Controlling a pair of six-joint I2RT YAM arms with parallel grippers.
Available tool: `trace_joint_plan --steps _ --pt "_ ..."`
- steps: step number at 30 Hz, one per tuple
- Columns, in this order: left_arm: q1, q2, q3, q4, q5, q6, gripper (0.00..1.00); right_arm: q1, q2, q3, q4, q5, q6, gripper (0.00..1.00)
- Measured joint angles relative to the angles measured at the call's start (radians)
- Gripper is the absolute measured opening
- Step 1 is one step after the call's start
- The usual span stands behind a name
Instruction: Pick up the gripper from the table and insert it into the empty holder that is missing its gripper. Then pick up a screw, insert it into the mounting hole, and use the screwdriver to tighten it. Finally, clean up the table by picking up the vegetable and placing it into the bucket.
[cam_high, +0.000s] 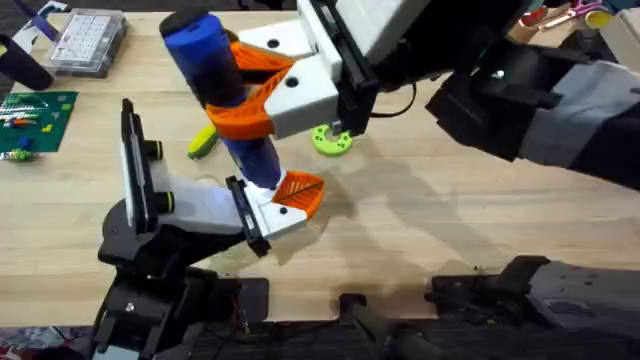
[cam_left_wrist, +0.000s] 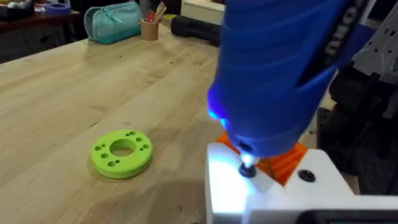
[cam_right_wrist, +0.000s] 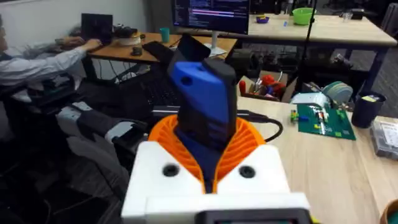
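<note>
The screwdriver (cam_high: 222, 95), clamped in the right end effector (cam_high: 258, 95), stands over the middle of the counter (cam_high: 450, 230), blocking access to the vegetable (cam_high: 203, 141) behind it. The green ring (cam_high: 332, 139) lies beside open wood on the right half.

vegetable (cam_high: 203, 142) half behind screwdriver (cam_high: 222, 85)

We count one screwdriver (cam_high: 222, 95), one vegetable (cam_high: 203, 141) just beside it, and one green ring (cam_high: 332, 139) on the tabletop (cam_high: 450, 220). Well apart from the screwdriver we count one clear compartment box (cam_high: 88, 40) and one green circuit board (cam_high: 36, 118).
</note>
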Motion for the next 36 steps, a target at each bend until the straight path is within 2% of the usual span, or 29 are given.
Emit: trace_joint_plan --steps 12,28,31,36 --pt "0.000 0.007 0.000 -0.006 0.007 -0.011 0.017 0.000 -0.013 0.009 -0.101 0.009 -0.045 0.047" --pt "0.000 0.008 0.000 -0.005 0.007 -0.011 0.019 -0.001 -0.013 0.010 -0.099 0.011 -0.051 0.049" --pt "0.000 0.007 0.000 -0.001 0.003 -0.010 0.017 -0.001 -0.011 0.007 -0.056 0.008 -0.035 0.048" --pt "0.000 0.006 0.000 0.003 0.002 -0.010 0.017 -0.004 0.015 -0.005 0.287 0.020 0.123 0.049"
